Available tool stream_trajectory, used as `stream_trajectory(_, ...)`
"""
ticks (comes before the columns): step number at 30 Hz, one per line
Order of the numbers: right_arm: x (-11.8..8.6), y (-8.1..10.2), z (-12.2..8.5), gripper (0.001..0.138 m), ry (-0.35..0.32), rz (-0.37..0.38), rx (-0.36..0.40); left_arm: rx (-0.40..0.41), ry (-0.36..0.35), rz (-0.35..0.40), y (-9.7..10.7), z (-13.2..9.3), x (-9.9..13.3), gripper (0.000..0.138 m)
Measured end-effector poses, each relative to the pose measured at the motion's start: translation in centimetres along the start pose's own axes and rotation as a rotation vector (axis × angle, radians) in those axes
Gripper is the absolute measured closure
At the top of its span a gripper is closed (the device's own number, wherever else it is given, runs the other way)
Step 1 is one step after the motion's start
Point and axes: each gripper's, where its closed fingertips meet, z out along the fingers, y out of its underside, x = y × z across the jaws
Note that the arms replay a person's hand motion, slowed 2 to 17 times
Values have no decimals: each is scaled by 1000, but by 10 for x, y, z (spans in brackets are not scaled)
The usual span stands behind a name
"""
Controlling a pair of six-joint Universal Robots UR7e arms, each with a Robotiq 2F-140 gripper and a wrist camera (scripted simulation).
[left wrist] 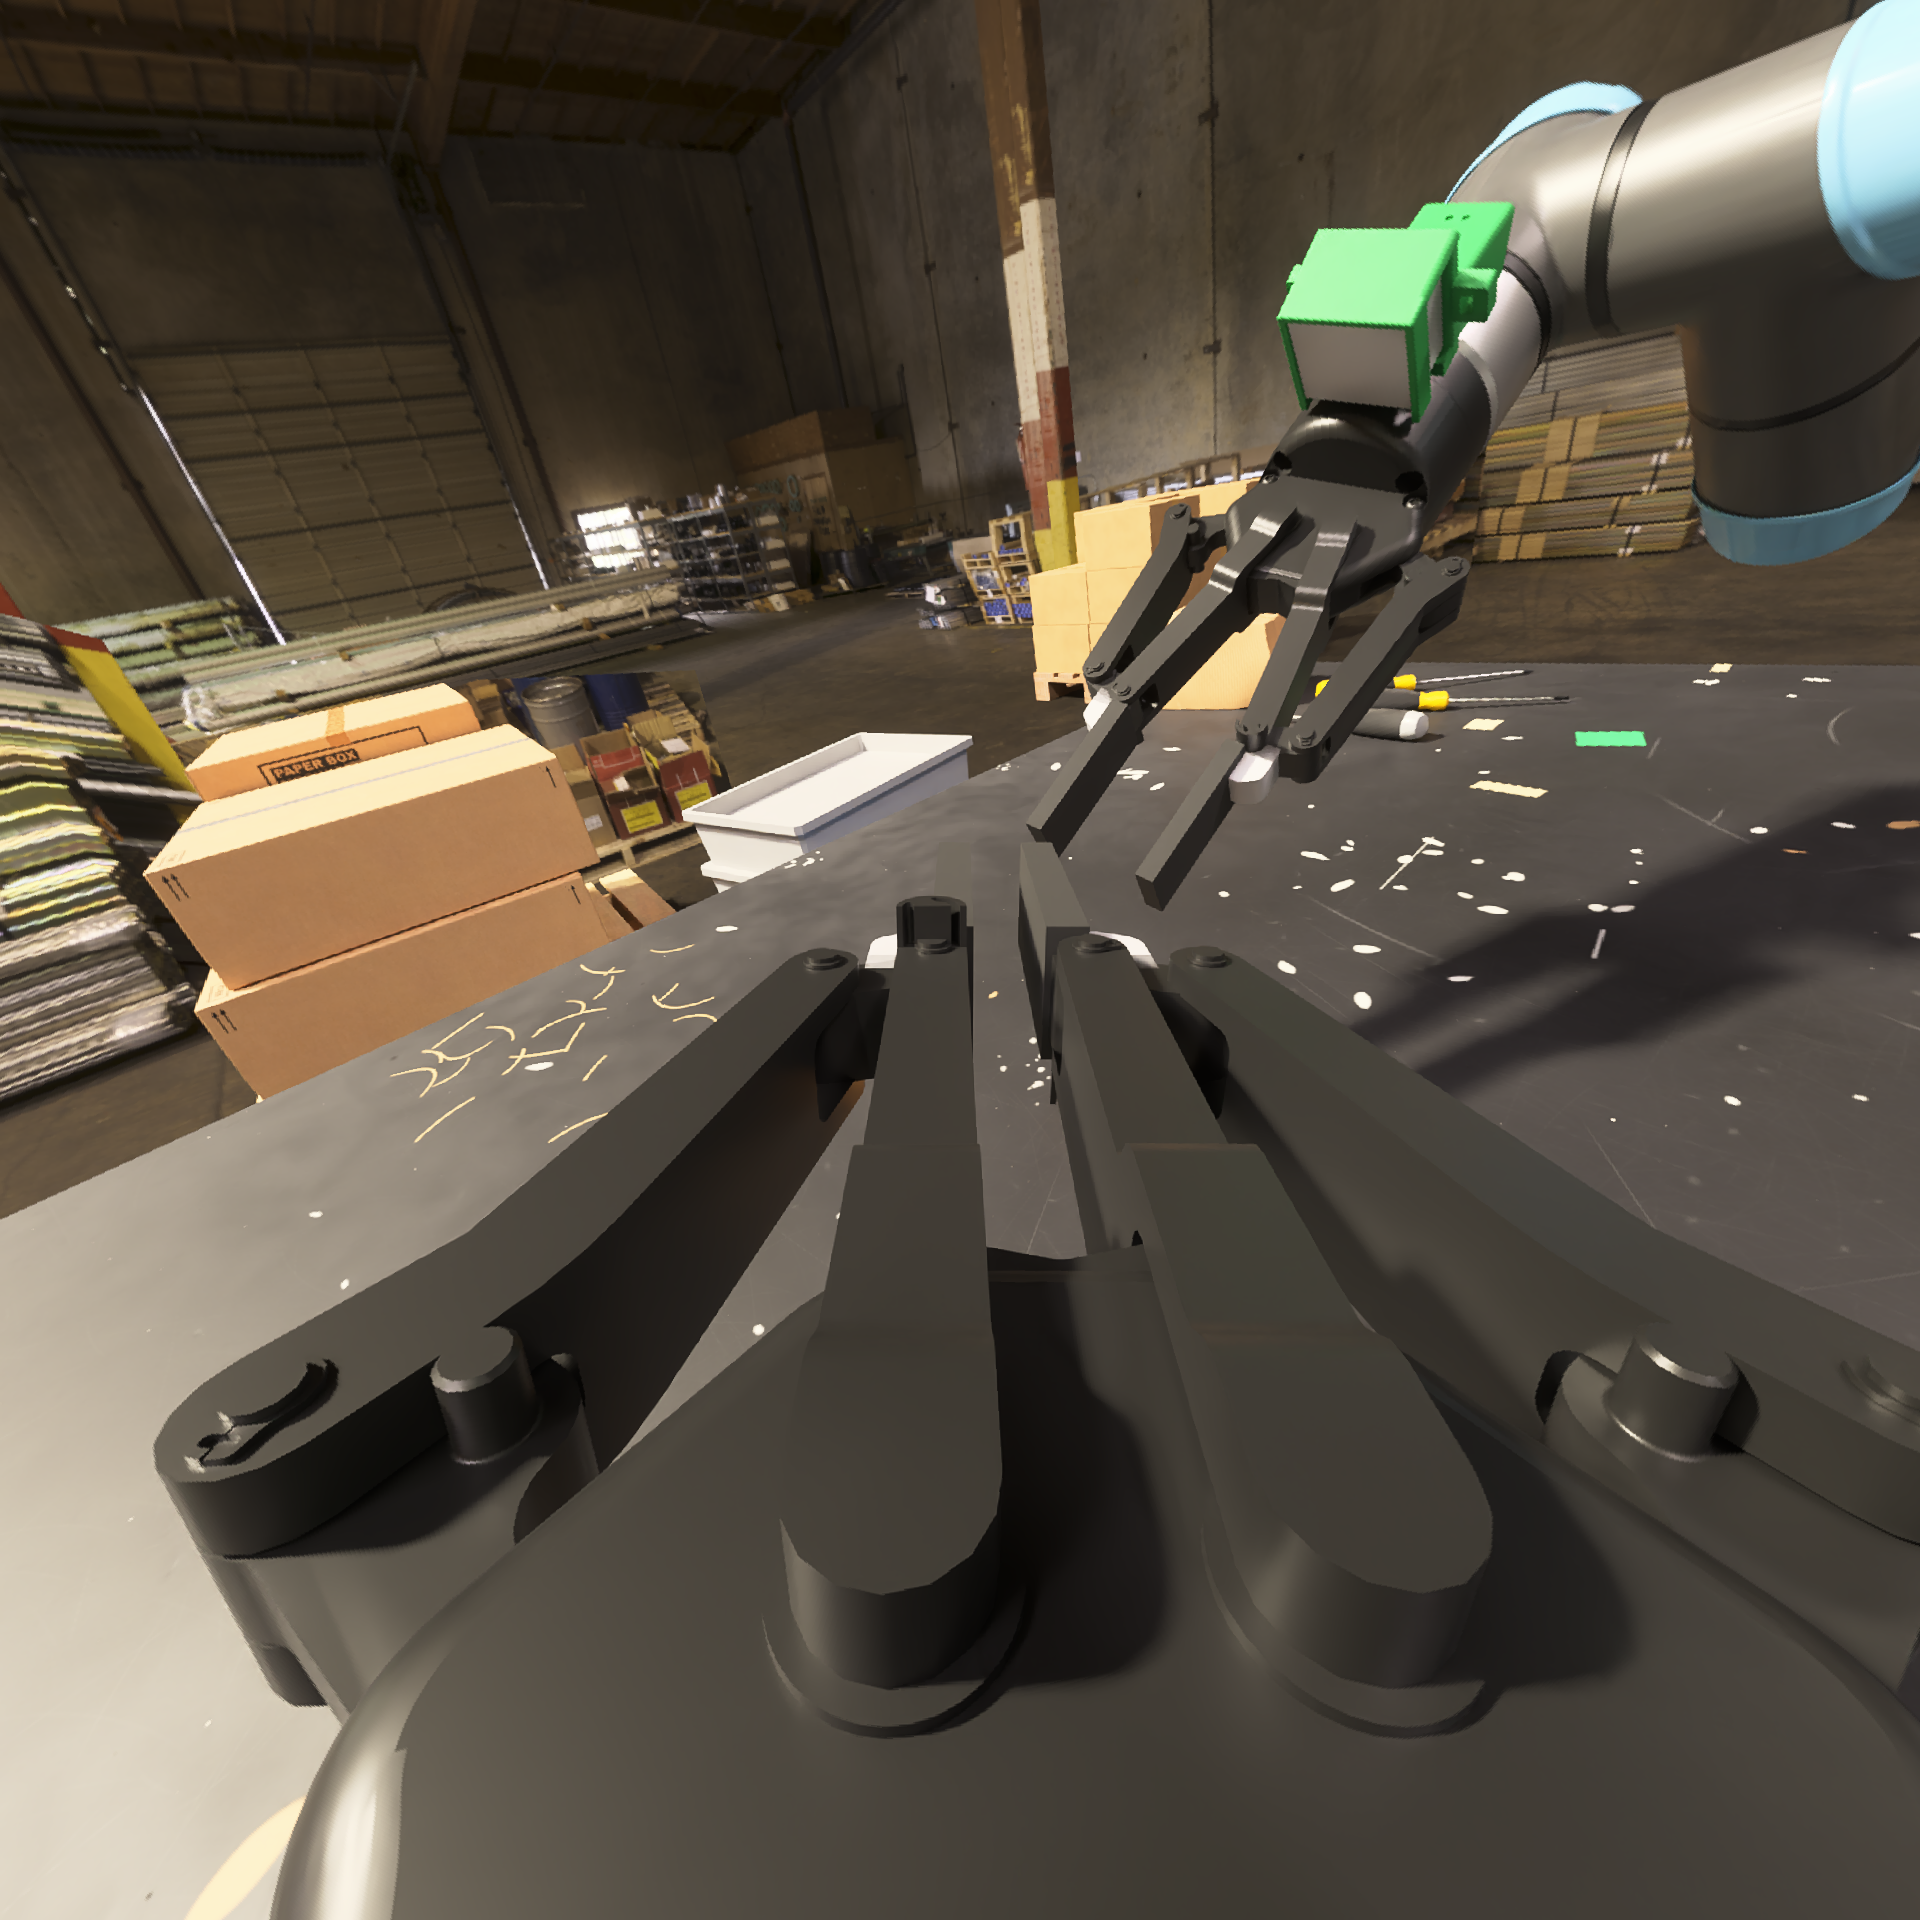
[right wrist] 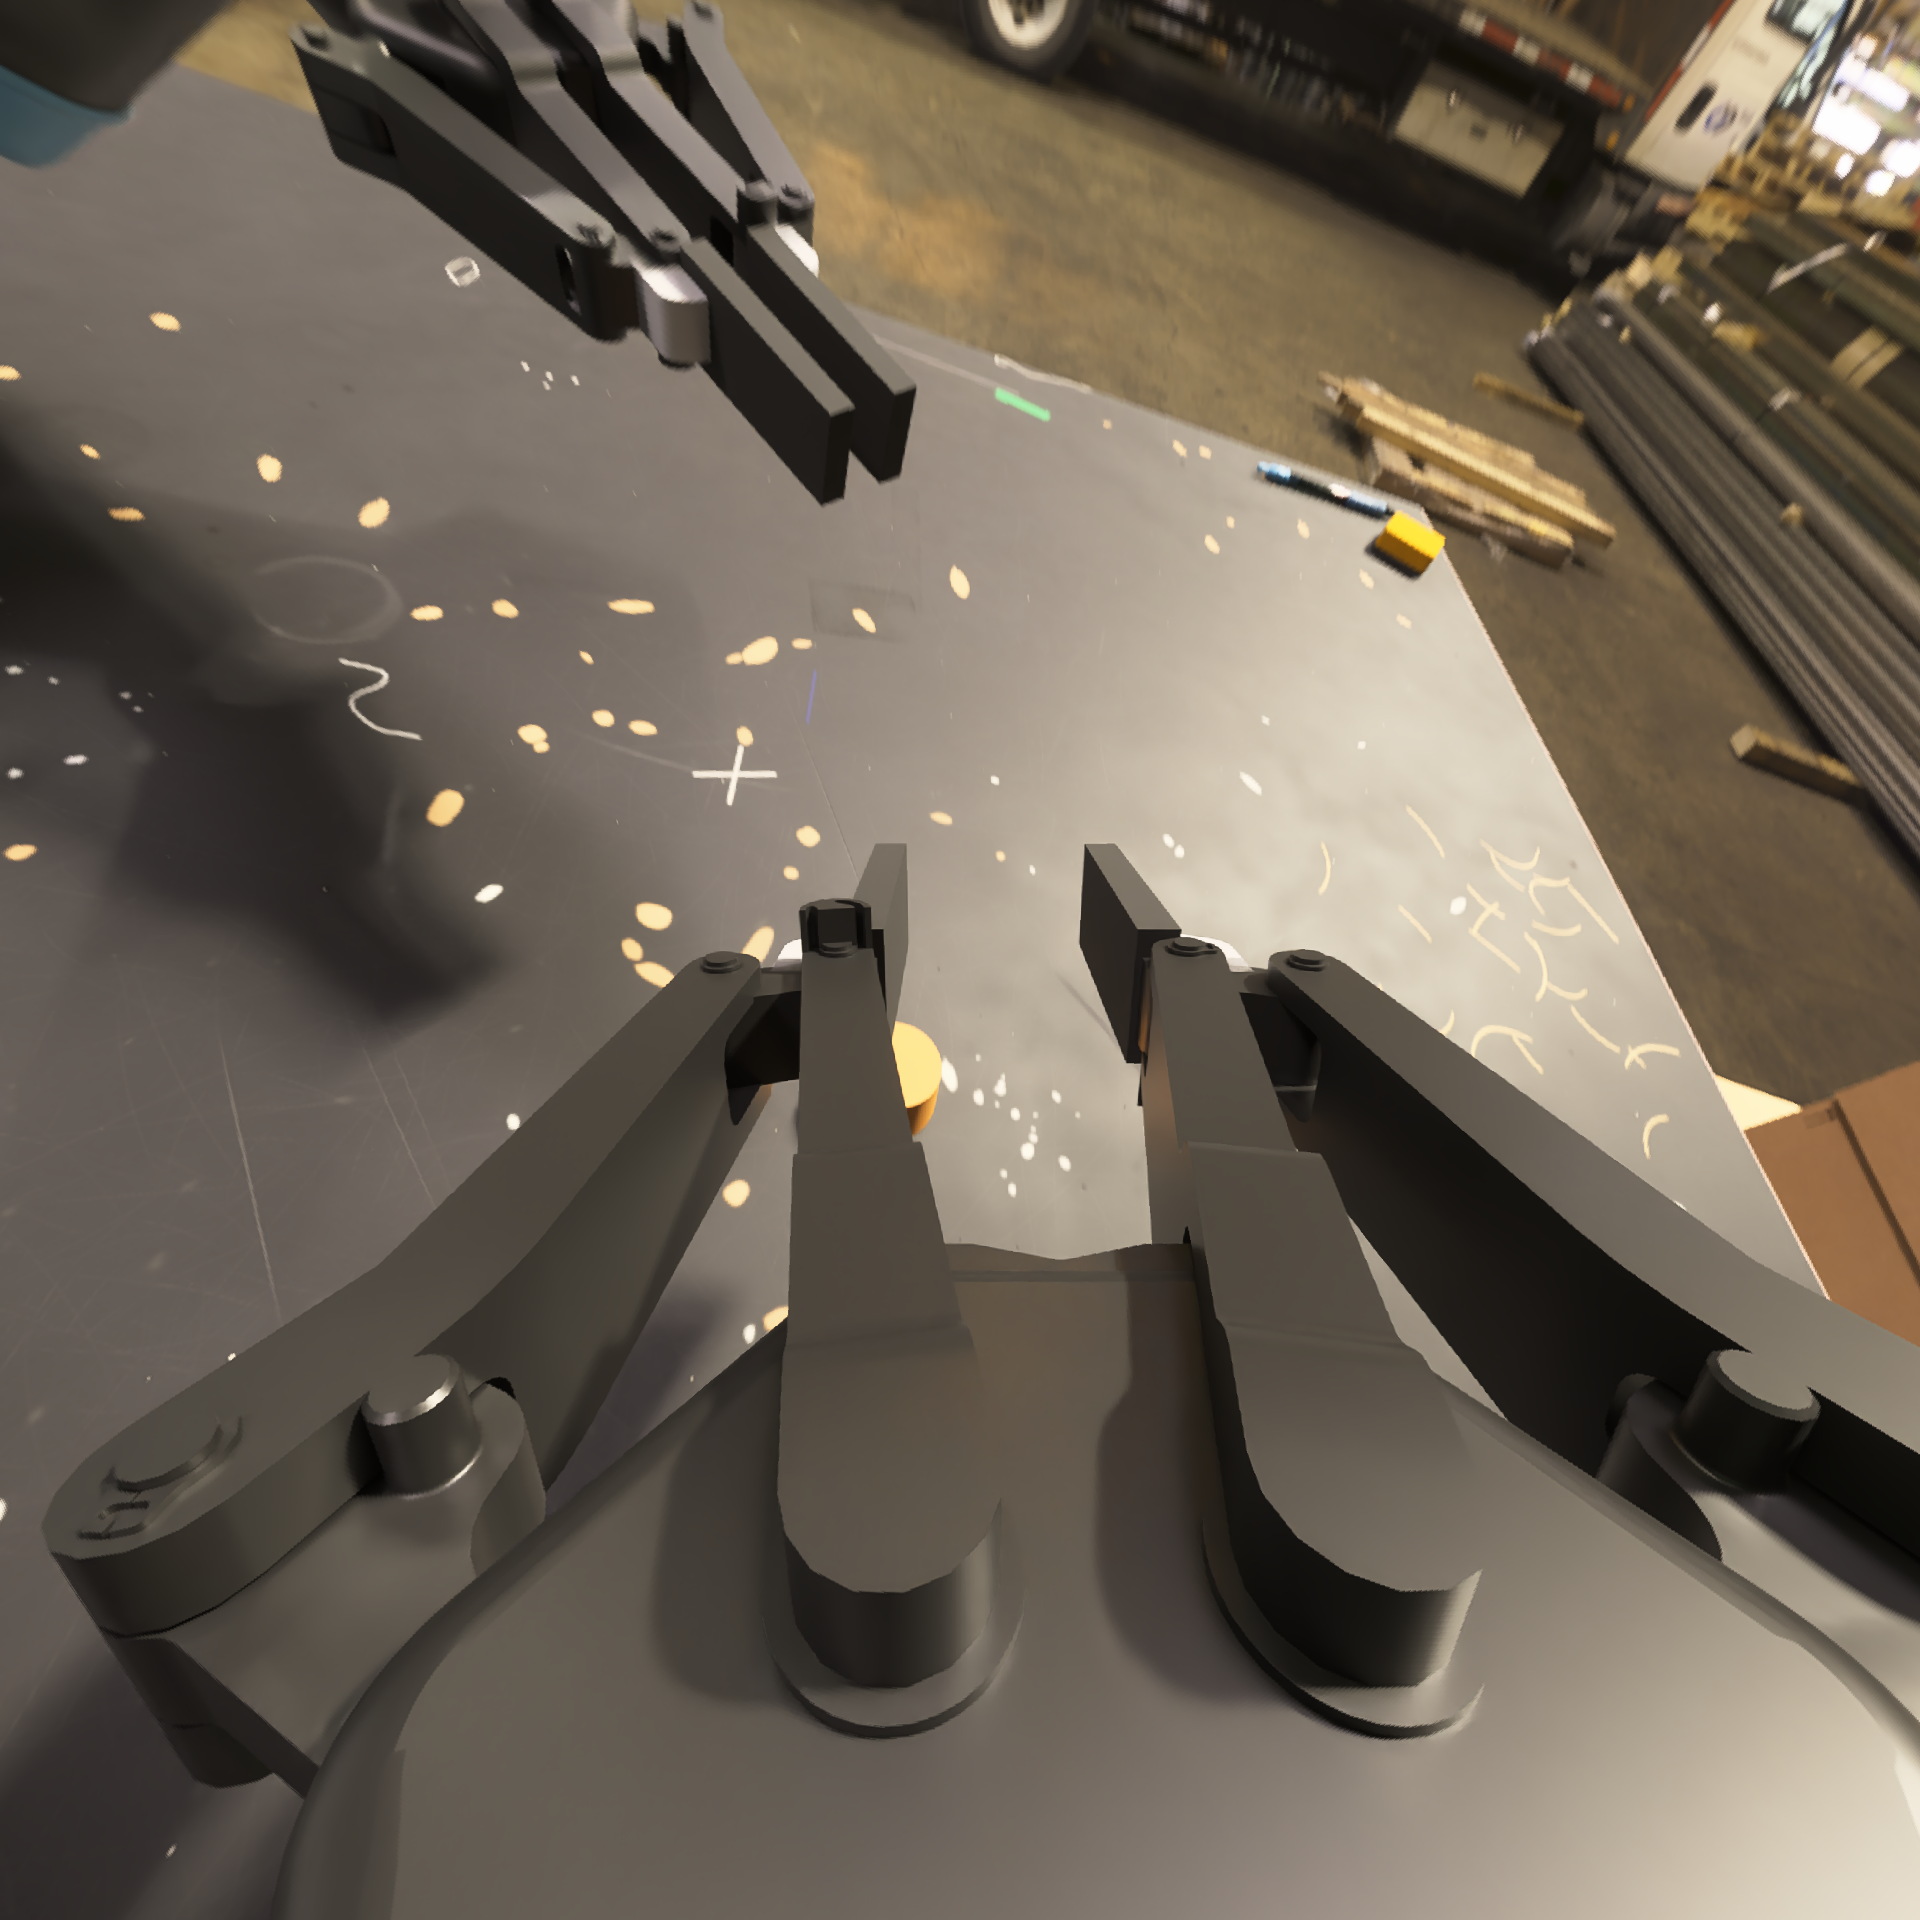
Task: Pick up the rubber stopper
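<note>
The rubber stopper (right wrist: 921, 1081) is a small orange plug on the dark grey table (right wrist: 1143, 675). It shows only in the right wrist view, half hidden behind my right gripper's left finger (right wrist: 883, 935). My right gripper (right wrist: 997, 871) is open and empty, held over the table, with the stopper below it on the inner side of that finger. I cannot tell if they touch. My left gripper (left wrist: 1047, 894) is shut and empty; it also shows in the right wrist view (right wrist: 864, 457), above and beyond the right gripper. The right gripper (left wrist: 1101, 860) hangs just past the left one's tips.
A white tray (left wrist: 831, 800) sits at the table's far edge, with cardboard boxes (left wrist: 364, 842) on the floor beyond. Screwdrivers (left wrist: 1455, 694) and a green mark (left wrist: 1610, 739) are on the table. A yellow block (right wrist: 1408, 540) and a blue pen (right wrist: 1320, 486) lie near a corner.
</note>
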Motion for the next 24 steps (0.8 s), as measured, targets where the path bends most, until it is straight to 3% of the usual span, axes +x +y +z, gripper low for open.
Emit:
stream_trajectory(8,5,39,2,88,12,43,-193,-9,11,-10,6,4,-2,126)
stream_trajectory(16,2,80,1,87,-21,126,-367,-15,20,-14,12,8,-2,126)
stream_trajectory(24,-1,109,-1,82,-45,197,-474,-24,28,-24,19,11,-1,126)
